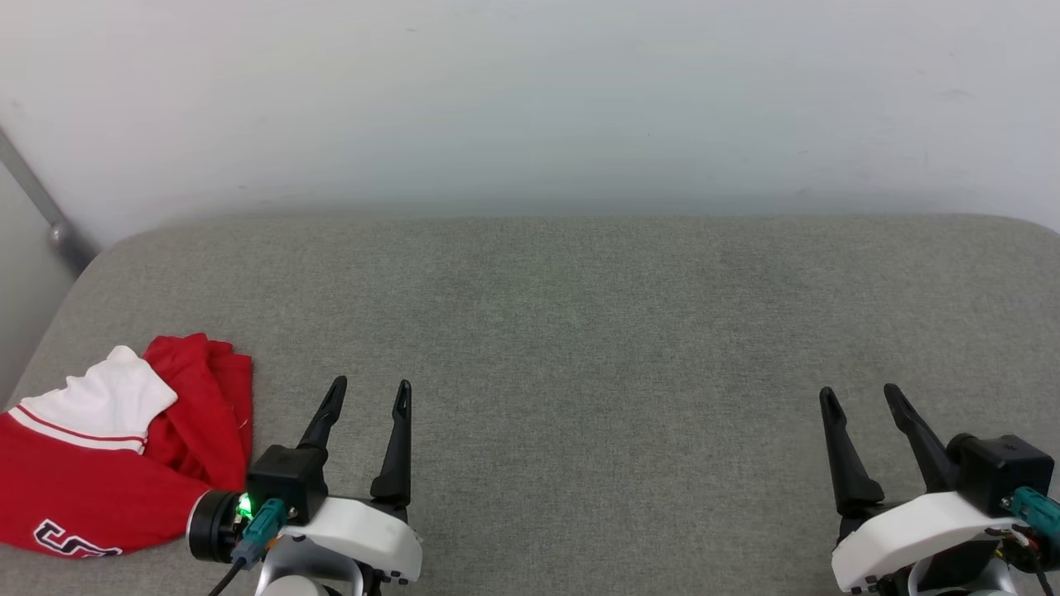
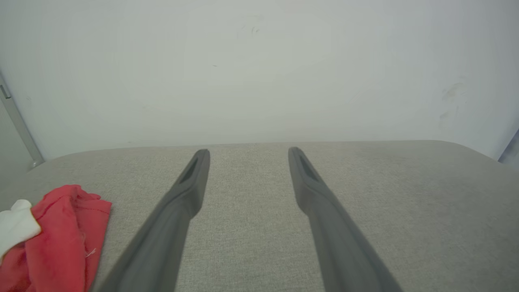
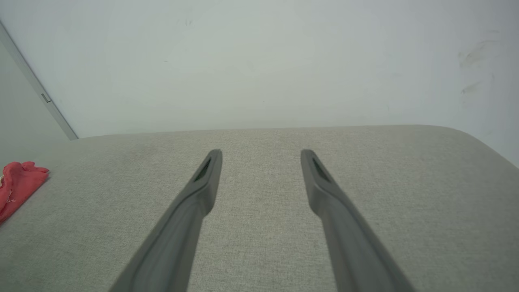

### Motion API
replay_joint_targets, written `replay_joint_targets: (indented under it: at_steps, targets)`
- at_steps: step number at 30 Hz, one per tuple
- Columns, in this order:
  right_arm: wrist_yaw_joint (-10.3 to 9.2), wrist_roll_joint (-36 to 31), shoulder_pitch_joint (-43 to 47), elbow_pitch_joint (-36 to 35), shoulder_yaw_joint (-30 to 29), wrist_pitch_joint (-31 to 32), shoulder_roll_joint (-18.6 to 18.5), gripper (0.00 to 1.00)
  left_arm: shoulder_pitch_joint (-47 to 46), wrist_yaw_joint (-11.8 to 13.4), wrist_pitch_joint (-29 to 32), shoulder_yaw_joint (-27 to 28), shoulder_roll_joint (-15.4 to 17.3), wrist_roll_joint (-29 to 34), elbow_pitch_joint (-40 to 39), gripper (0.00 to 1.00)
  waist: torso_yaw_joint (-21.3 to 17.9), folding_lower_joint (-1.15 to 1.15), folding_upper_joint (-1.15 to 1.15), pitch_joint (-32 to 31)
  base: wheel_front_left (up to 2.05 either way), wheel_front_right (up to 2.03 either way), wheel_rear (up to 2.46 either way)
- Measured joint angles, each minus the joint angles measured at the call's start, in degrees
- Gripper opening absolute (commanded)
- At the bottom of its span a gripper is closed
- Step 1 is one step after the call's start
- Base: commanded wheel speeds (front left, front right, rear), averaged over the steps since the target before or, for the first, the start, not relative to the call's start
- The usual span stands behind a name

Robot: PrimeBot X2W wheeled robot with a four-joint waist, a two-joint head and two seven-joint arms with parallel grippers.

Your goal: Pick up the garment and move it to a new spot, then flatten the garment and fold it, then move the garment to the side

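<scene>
The garment point(image 1: 108, 447), a bright red T-shirt with a white sleeve and dark lettering near its lower edge, lies crumpled at the near left of the grey cushioned surface point(image 1: 580, 331). Its red folds and a bit of white show at the lower left of the left wrist view point(image 2: 56, 235), and a red corner sits at the left edge of the right wrist view point(image 3: 18, 186). My left gripper point(image 1: 370, 385) stands open just right of the garment, holding nothing. Far to the right, my right gripper point(image 1: 861, 391) is open and holds nothing.
A pale wall point(image 1: 530, 108) rises behind the surface's far edge. A grey metal bar point(image 1: 41, 207) slants down the wall at the far left. The surface's rounded corners curve away at both back ends.
</scene>
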Motion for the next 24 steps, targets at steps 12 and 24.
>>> replay_joint_targets:
  at_steps: [12, 24]
  targets:
    - [0.00, -3.45, -0.02, 0.05, 0.24, -1.00, 0.01, 1.00, 0.09, -1.59, -1.24, 1.68, -1.63, 3.14, 1.76, 1.00, 0.22, 0.00, 0.00, -0.13, 0.00, 0.00, 0.00]
    - [0.00, -6.81, -0.04, -0.02, 0.24, -1.62, 0.01, 1.00, 0.16, -3.10, -2.24, 3.32, -3.00, 5.90, 2.99, 1.00, 0.20, 0.00, 0.00, -0.33, 0.00, 0.00, 0.00]
